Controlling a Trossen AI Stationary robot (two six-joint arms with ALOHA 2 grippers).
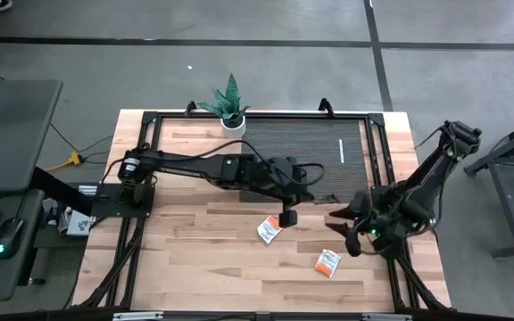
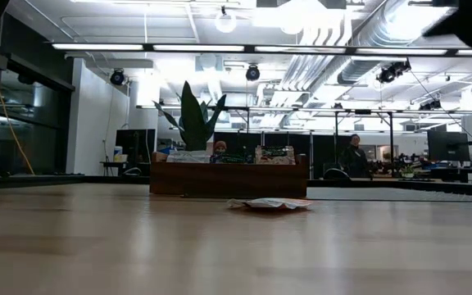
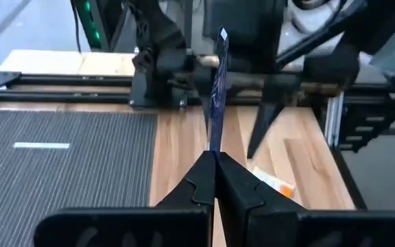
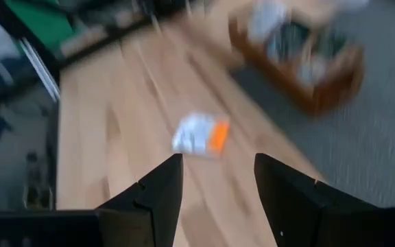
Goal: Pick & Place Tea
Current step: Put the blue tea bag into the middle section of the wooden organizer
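My left gripper (image 3: 214,159) (image 1: 289,216) is over the middle of the table, shut on a dark tea sachet (image 3: 217,96) that shows edge-on. Two white-and-orange sachets lie flat on the wood, one (image 1: 269,229) just beside the left gripper and one (image 1: 328,262) nearer the front edge. My right gripper (image 4: 218,171) (image 1: 343,230) is open on the right side and faces the first of them (image 4: 201,135), without touching it. The brown wooden tray (image 4: 300,58) (image 2: 228,178) with more sachets stands beyond, mostly under the left arm in the high view. My left gripper pinches the dark sachet by its lower end (image 3: 215,145) between the two fingertips. The fingers point toward the table's right side, slanting down. The sachet is lifted clear of the table and stands out beyond the fingertips, edge toward the camera.
A black ribbed mat (image 1: 328,143) covers the right part of the far half of the table inside a black frame (image 1: 377,152). A potted plant (image 1: 230,107) stands at the far edge. Bare wood (image 1: 212,259) lies in front of both arms. People show in the room behind (image 2: 355,156).
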